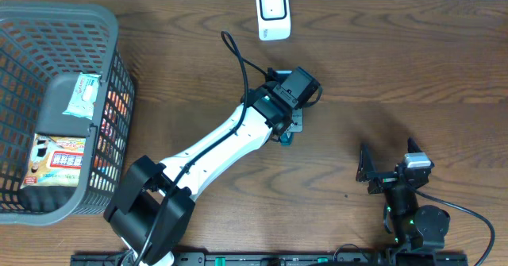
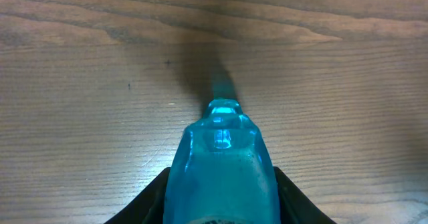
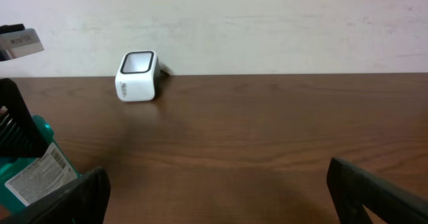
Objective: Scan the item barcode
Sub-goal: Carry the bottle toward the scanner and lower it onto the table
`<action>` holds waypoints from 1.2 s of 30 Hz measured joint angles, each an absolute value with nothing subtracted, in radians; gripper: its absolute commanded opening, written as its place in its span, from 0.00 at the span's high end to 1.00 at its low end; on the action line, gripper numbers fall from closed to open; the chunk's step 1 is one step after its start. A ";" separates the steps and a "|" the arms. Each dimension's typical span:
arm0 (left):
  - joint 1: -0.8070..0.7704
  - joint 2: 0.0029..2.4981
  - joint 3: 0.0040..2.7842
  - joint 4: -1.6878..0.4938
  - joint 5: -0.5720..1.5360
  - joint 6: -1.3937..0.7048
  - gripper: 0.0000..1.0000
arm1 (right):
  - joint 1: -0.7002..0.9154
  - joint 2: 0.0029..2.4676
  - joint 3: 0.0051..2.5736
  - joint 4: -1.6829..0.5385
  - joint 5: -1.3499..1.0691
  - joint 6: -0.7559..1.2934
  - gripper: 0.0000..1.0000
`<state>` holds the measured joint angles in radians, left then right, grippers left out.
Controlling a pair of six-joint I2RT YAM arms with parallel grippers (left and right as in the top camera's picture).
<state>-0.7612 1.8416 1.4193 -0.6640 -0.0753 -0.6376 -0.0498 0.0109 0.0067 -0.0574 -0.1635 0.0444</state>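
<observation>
The item is a translucent teal-blue bottle-like piece point(image 2: 222, 164), and my left gripper point(image 2: 222, 207) is shut on it, with a black finger point(image 2: 150, 200) on each side. It points at bare wood just above the table. From overhead only a teal bit of the item point(image 1: 286, 139) shows under the left gripper point(image 1: 290, 127), mid-table. In the right wrist view the item point(image 3: 30, 174) sits at the left edge with a white barcode label facing that camera. The white scanner point(image 1: 272, 12) stands at the table's far edge, also seen as the scanner point(image 3: 137, 75). My right gripper point(image 1: 386, 164) is open and holds nothing.
A grey wire basket point(image 1: 119, 52) fills the left side of the table with several packaged goods in it. The left arm's black cable point(image 1: 238, 59) loops over the table between the arm and the scanner. A pale wall stands behind the far edge.
</observation>
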 measured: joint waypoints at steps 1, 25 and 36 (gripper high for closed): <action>-0.761 1.840 1.418 -0.663 -0.076 -0.640 0.80 | -0.050 0.011 0.007 -0.057 -0.163 0.044 0.01; -0.761 1.813 1.377 -0.651 -0.081 -0.655 0.62 | -0.050 0.011 0.007 -0.057 -0.163 0.044 0.01; -0.757 1.837 1.330 -0.703 -0.079 -0.658 0.12 | -0.050 0.011 0.007 -0.057 -0.163 0.044 0.01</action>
<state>-0.7570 1.8374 1.3296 -0.7029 -0.0788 -0.6579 -0.0498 0.0109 0.0067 -0.0574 -0.1635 0.0444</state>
